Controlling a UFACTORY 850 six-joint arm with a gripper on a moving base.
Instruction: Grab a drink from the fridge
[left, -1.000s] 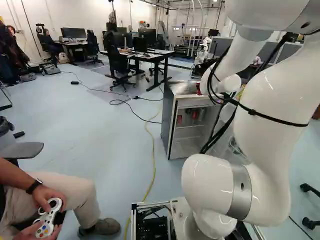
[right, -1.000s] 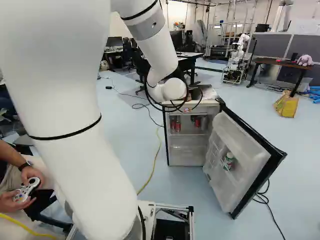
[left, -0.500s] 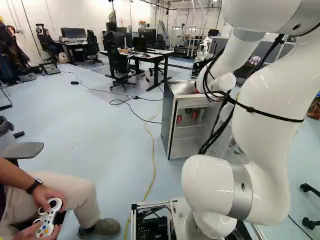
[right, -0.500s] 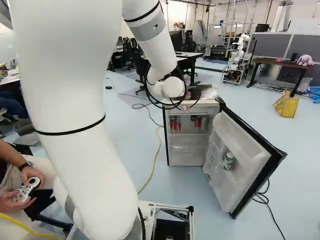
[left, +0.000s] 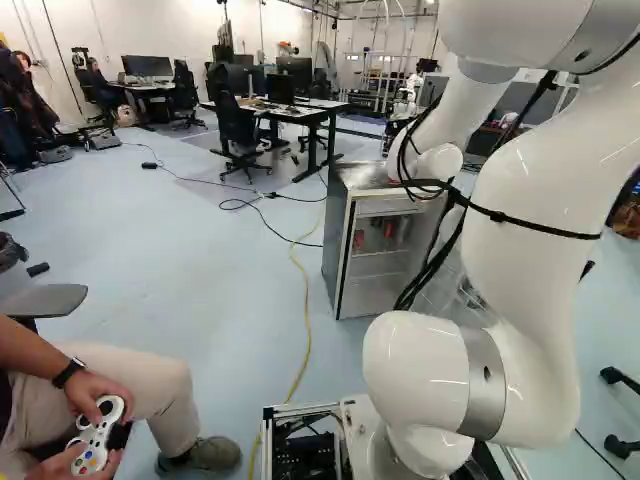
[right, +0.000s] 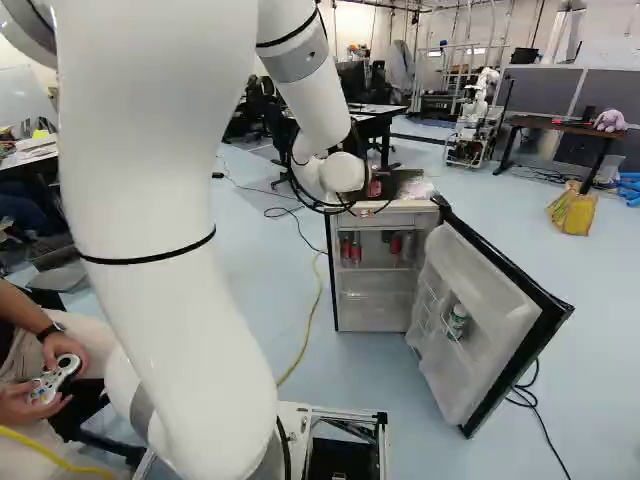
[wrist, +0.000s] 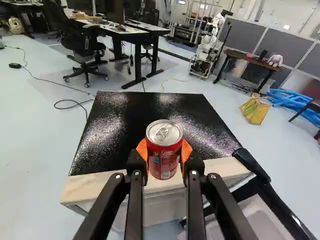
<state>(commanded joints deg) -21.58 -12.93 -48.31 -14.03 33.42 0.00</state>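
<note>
Rising from the joint at the foot of both base views, the white arm (right: 160, 300) bends over ahead, with black cables (right: 300, 190) looping around its wrist near the top of the fridge (right: 334, 290). The fridge has a glossy black top (wrist: 115, 135) with a pale front edge, and its front is open. Its door (right: 490, 270) is swung out to the right in the right base view, showing a white inner side with racks. Farther off at the right of that view, a yellow bag (right: 573, 212) lies on the floor. The gripper (wrist: 164, 152) shows plainly in the wrist view: its two black fingers pinch a red can by its sides, an orange pad (wrist: 142, 149) against it on either side. In the door's rack stands a bottle (right: 457, 318) with green and white on it. On the fridge's upper shelf, two red cans (right: 356, 250) stand side by side at the left in the right base view, with more cans (right: 395, 248) toward the right. The pinched can (wrist: 164, 161) is upright, its silver lid facing up, in front of the black top in the wrist view; whether its base touches the fridge I cannot tell.
</note>
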